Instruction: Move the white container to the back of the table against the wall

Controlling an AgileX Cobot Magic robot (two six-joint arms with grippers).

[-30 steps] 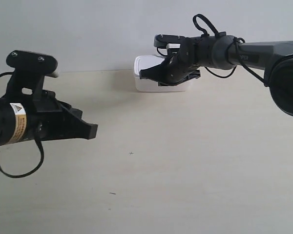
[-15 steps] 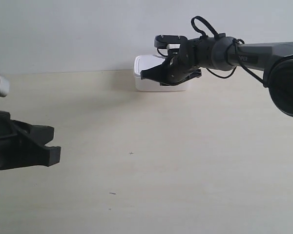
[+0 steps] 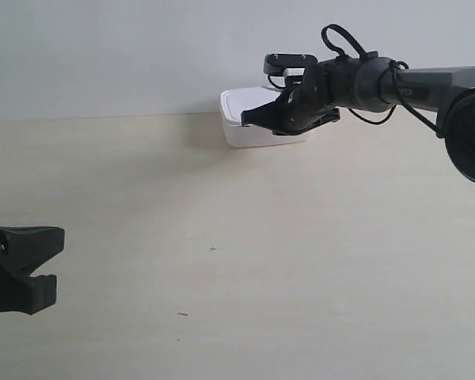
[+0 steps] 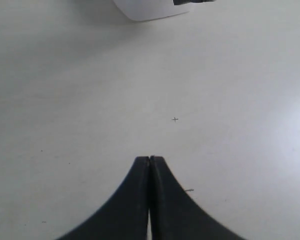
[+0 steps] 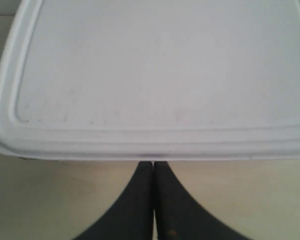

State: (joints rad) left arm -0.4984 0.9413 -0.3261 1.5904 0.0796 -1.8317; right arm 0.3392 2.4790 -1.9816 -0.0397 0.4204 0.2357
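The white container [image 3: 239, 103] lies at the back of the pale table [image 3: 317, 261], close to the grey-white wall [image 3: 142, 55]. My right gripper [image 3: 248, 119] is the one at the exterior view's right. It is shut, and its tips [image 5: 153, 163] touch the near rim of the container's lid [image 5: 160, 75]. Nothing is held between the fingers. My left gripper [image 3: 57, 261] is shut and empty at the exterior view's lower left, far from the box. In the left wrist view the closed gripper [image 4: 149, 159] faces the bare table, with the container [image 4: 140, 9] far off at the frame's edge.
A small dark cross mark [image 3: 213, 249] and a short dark dash [image 3: 182, 314] lie on the table between the arms. Black cable loops [image 3: 336, 36] stand up from the right arm near the wall.
My left arm has drawn back down and toward the exterior view's lower left corner. My right gripper and the container have shifted slightly rightward along the wall.
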